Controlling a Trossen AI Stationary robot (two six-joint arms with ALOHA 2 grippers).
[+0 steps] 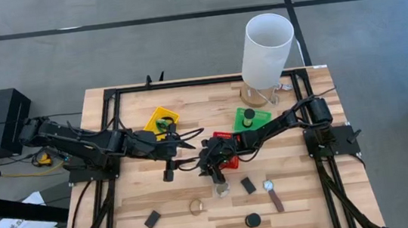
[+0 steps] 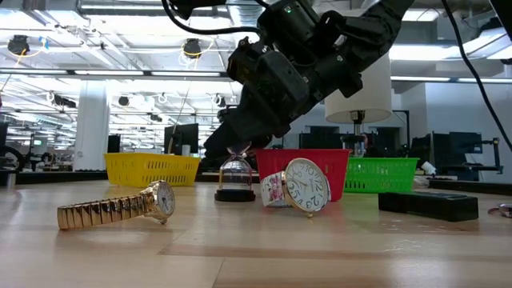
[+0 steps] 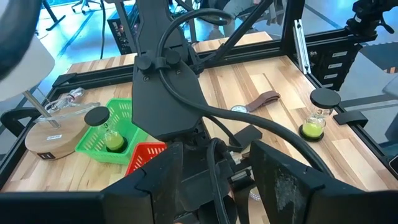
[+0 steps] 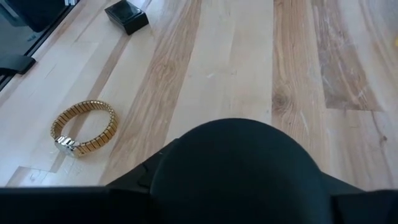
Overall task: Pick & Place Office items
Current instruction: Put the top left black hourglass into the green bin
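Near the centre of the high view the right gripper (image 1: 219,179) is lowered over a small clear-bodied jar (image 1: 223,191) standing on the wooden table (image 1: 123,213); its fingers are partly open, though the wrist camera is blocked by a dark rounded cap filling the lower half of that view. In the low view the jar (image 2: 237,179) is seen upright at mid-frame, directly under the arm.

The left gripper (image 1: 168,171) hangs left of centre in the high view, just beside the right one, with its fingers (image 3: 283,180) set apart and nothing between them.

The remaining items are spread along the lower part of the high view: a gold-band watch (image 1: 196,206), a black rectangle (image 1: 153,219) at lower left, a second black rectangle (image 1: 248,185), a brown-strapped watch (image 1: 273,195) and a black-capped jar (image 1: 253,220). The gold band (image 4: 83,129) also shows at the left of the right wrist view.

The yellow basket (image 1: 161,121) holds what seems to be a green ring; the green basket (image 1: 252,117) holds a black-capped jar. A red basket (image 1: 225,138) sits partly under the right arm. A tall white cylinder (image 1: 266,50) stands at upper right.
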